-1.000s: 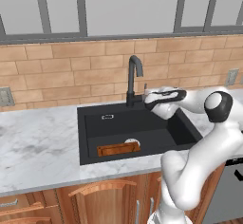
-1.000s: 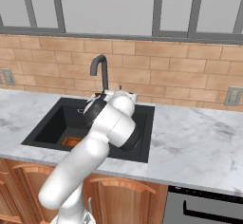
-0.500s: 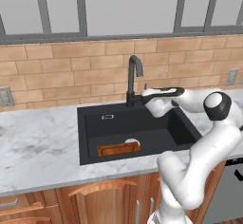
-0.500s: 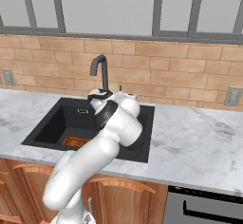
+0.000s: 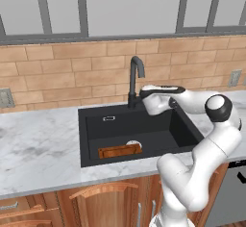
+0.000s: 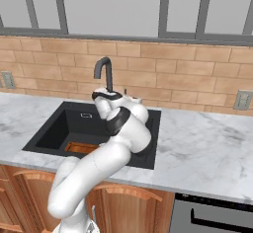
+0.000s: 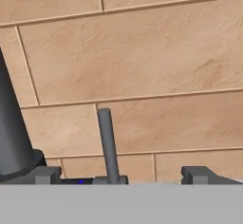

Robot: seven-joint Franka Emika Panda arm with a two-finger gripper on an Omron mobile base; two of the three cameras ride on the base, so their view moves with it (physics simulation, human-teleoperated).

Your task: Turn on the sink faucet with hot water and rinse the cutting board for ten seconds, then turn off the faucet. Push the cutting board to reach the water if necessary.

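Fingers [image 7: 121,179] spread wide, empty, bracketing the faucet lever [image 7: 107,142] just ahead; I'd ease in squarely, then sweep it toward hot.

faucet [image 7: 12,133] top cut off by edge, cutting board [image 6: 81,147] partly behind arm

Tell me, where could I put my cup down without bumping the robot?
The marble counter left of the sink is bare, and so is the stretch right of the sink up to the wall outlet. It is crowded behind the sink, where the gripper sits close beside the sink faucet.
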